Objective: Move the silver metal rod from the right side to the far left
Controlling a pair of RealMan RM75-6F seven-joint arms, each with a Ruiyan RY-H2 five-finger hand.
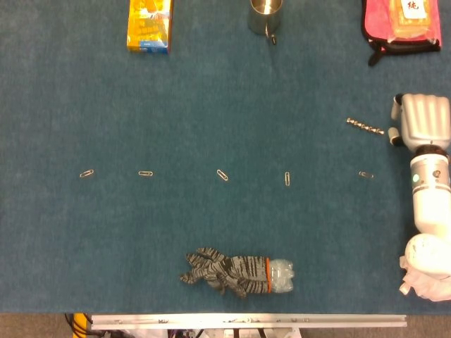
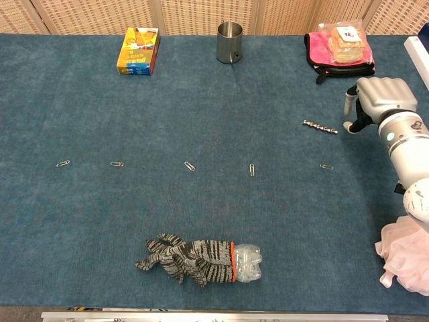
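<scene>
We see the rod (image 1: 365, 127) lying on the right of the table (image 1: 211, 232), just beside the right hand (image 1: 421, 118), whose grasp we cannot tell.

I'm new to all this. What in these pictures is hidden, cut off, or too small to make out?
- Right hand: whether it touches the silver metal rod is unclear; the fingers curl under in both views.
- Left hand: in neither view.
- Pink pouch: cut by the head view's top edge.
- Yellow box: print too small in both views.
- Paper clips: tiny.
</scene>
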